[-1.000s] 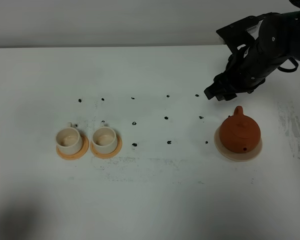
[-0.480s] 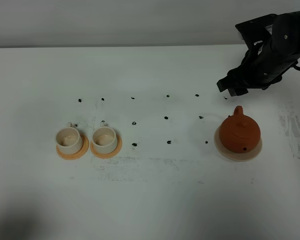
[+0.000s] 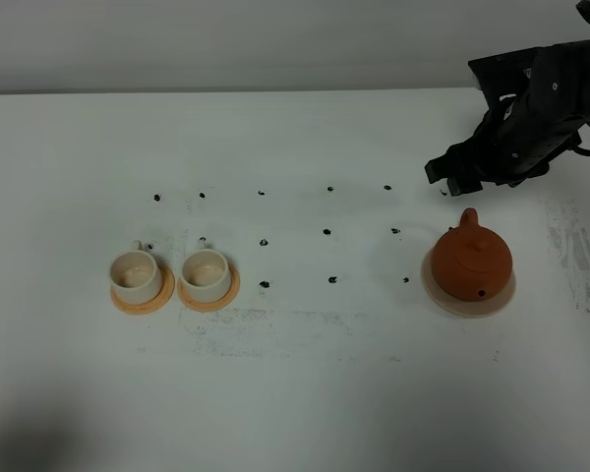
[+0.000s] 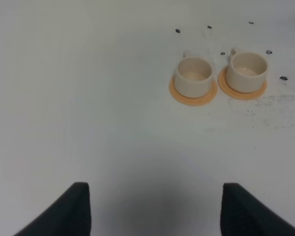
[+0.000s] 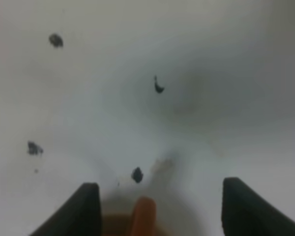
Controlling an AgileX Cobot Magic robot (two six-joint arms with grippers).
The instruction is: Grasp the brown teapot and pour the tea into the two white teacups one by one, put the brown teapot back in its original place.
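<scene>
Two wide-spread fingers of the right gripper (image 3: 442,177) hold nothing; the brown teapot (image 3: 472,260) sits just nearer and a bit right, on its pale saucer (image 3: 469,311)

Ext high overhead, L wrist shares teacups (image 3: 136,274)

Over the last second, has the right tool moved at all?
Yes. In the high view the right tool has shifted to the right and slightly back, ending more nearly behind the brown teapot, which has stayed put.
</scene>
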